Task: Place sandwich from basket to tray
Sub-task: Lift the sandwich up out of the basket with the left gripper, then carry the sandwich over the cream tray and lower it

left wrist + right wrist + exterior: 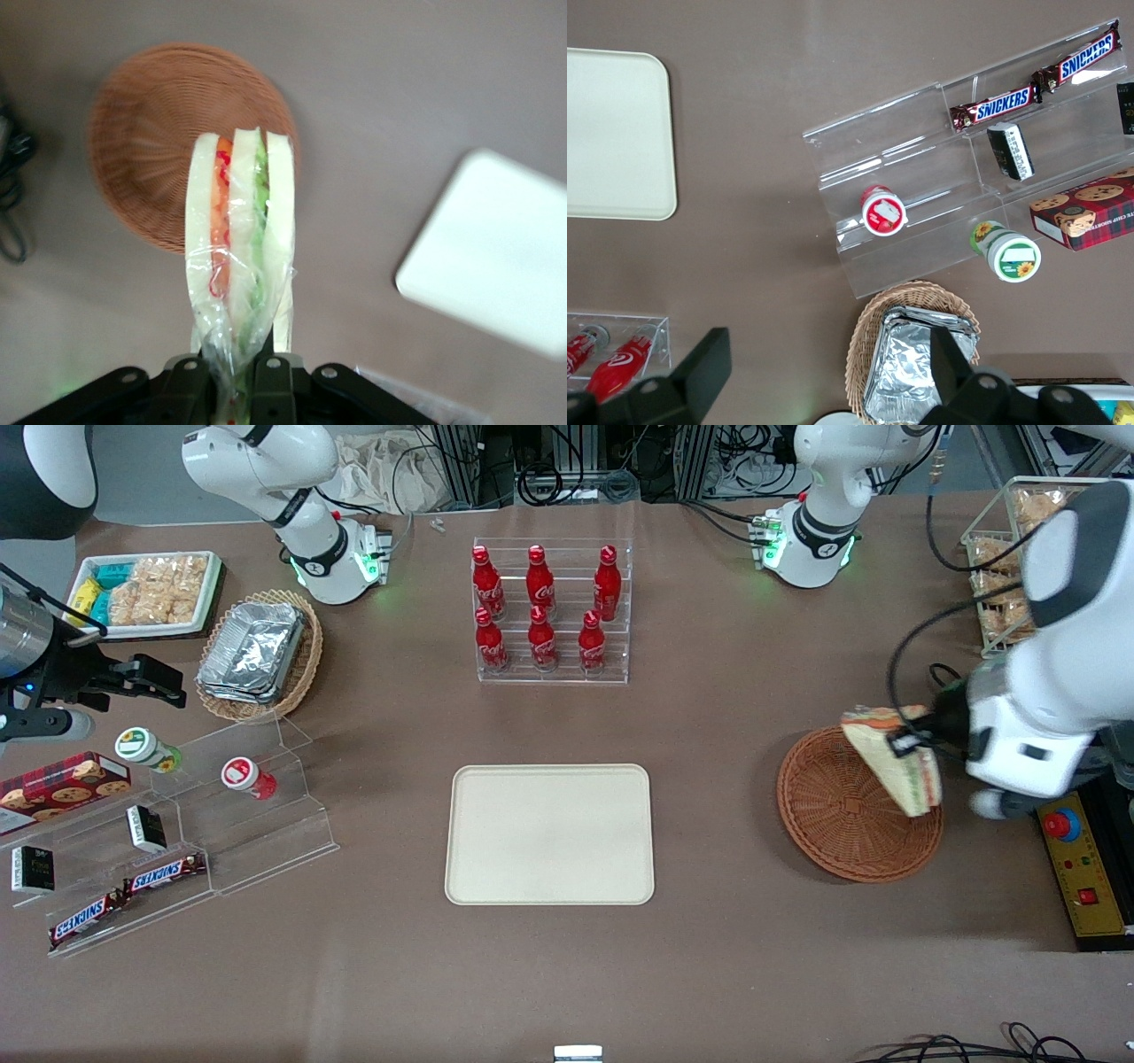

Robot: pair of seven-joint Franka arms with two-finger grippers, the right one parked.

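Observation:
The sandwich [893,766], a wrapped wedge with red, orange and green filling, hangs in the air over the round reddish-brown basket [842,815]. My left gripper [912,740] is shut on it, gripping its wrapped end. In the left wrist view the sandwich [239,230] stands out from the gripper [237,381], with the basket [151,133] below it and nothing inside that I can see. The cream tray [549,834] lies bare at the table's middle, toward the parked arm from the basket, and its corner [496,257] shows in the wrist view.
A clear rack of red cola bottles [551,611] stands farther from the front camera than the tray. A yellow button box [1083,868] and a wire rack of snacks [1001,558] sit at the working arm's end. Acrylic steps with snacks [177,841] and an oval basket of foil containers [259,654] lie toward the parked arm's end.

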